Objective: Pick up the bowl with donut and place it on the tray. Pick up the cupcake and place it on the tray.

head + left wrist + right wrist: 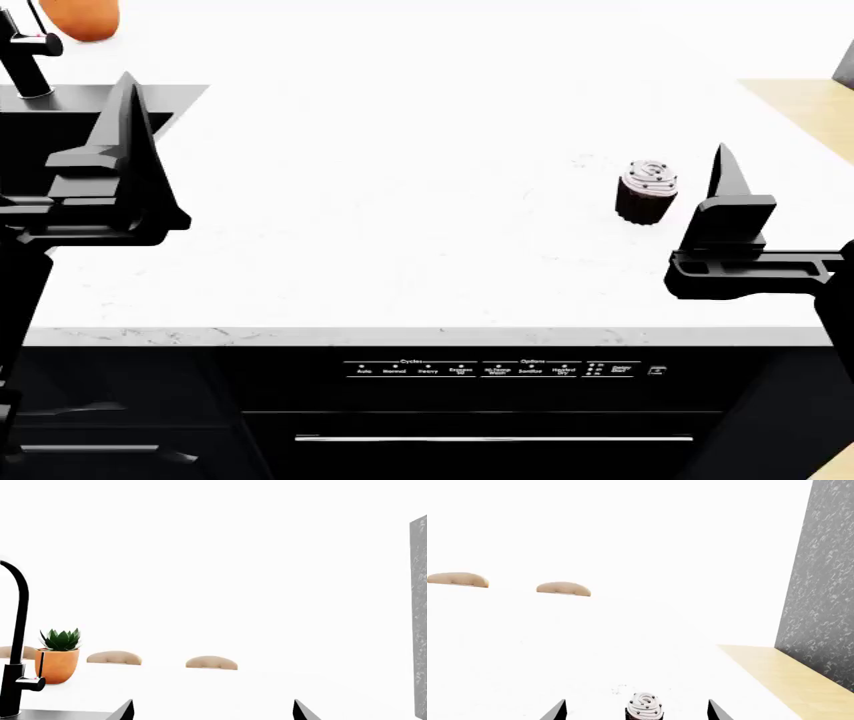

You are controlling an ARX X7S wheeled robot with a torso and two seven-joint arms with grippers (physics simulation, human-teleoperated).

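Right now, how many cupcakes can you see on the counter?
1. The cupcake stands upright on the white counter, just ahead of the right gripper and lined up between its fingertips in the right wrist view. No bowl, donut or tray is in view; more may lie out of frame.

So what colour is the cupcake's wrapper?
Dark brown, nearly black, under white frosting on the cupcake; the head view shows it best.

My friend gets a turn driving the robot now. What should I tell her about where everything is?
Left gripper: open, holding nothing, near the black sink.
Right gripper: open, holding nothing, fingers on either side of the cupcake in its wrist view, not touching it.
Cupcake: upright on the white counter.
Bowl, donut and tray: not in any view.
Done: nothing visibly.
Left: find the tray, move both things onto it.
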